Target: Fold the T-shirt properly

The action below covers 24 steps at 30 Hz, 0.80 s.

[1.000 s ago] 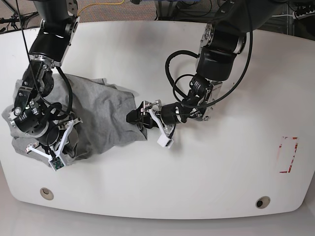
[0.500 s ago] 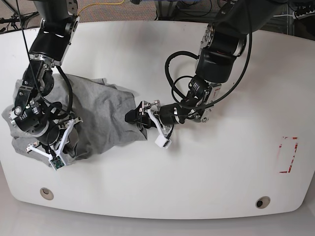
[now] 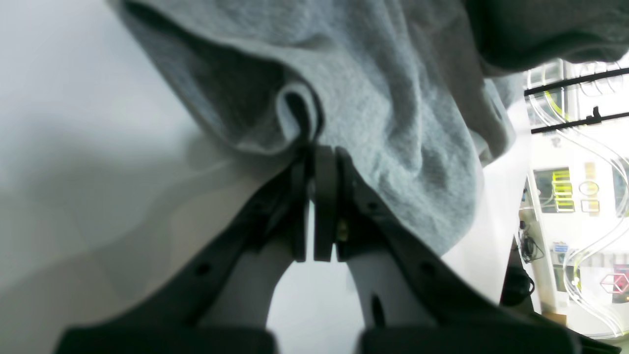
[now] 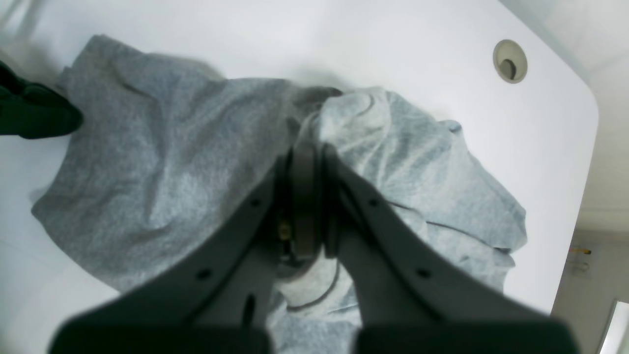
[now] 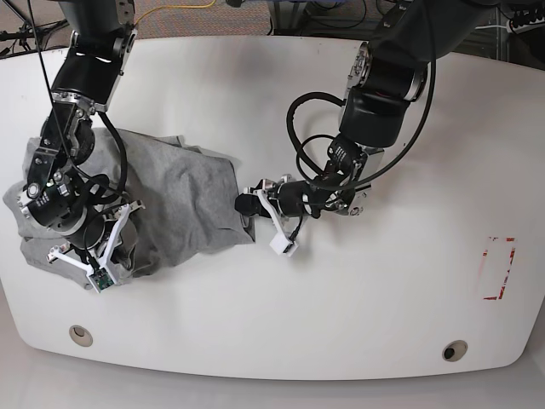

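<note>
T-shirt [image 5: 170, 200]: lies crumpled on the white bench [image 5: 358, 298], at the end far from the red-marked rectangle [image 5: 498, 268]; no fold made yet.
Left tool [image 3: 314, 152]: jaws pressed together on a rolled hem of the T-shirt, at the edge facing the rectangle (a pinch on the edge lets the cloth be drawn out flat).
Right tool [image 4: 307, 157]: jaws closed on a bunched ridge of the T-shirt, on the side away from the rectangle, probably anchoring it.
Judgement: the two opposed grips suit spreading before folding.
</note>
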Tool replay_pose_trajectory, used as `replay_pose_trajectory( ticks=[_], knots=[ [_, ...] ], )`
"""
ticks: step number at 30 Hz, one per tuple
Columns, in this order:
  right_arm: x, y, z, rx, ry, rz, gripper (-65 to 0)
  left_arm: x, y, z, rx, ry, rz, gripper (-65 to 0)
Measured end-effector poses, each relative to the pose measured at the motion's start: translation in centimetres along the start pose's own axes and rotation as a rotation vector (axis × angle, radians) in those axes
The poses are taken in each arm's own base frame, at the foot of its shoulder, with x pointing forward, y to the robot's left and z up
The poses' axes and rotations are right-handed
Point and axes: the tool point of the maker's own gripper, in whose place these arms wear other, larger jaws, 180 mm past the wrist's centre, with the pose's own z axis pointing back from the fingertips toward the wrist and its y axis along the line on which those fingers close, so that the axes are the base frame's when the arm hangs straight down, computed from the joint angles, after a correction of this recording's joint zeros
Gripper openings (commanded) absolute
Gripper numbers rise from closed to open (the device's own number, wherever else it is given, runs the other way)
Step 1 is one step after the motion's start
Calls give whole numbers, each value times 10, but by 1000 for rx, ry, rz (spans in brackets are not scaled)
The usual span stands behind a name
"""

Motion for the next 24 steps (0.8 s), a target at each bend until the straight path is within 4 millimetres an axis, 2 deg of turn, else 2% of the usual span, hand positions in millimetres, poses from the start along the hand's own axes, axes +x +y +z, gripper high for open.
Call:
replay_pose_trajectory(
  ticks=[9,18,24],
  knots=[
    [0,0,0,1,-1,-1,-649,-7,-2,7,4,10,-39,-650],
    [-1,-1,1,-2,0,-5,-647,2,14,27,50,-14,-74,-650],
    [-1,0,0,-1,2,-2,-647,7,6,18,36,-22,-52,-647]
  ],
)
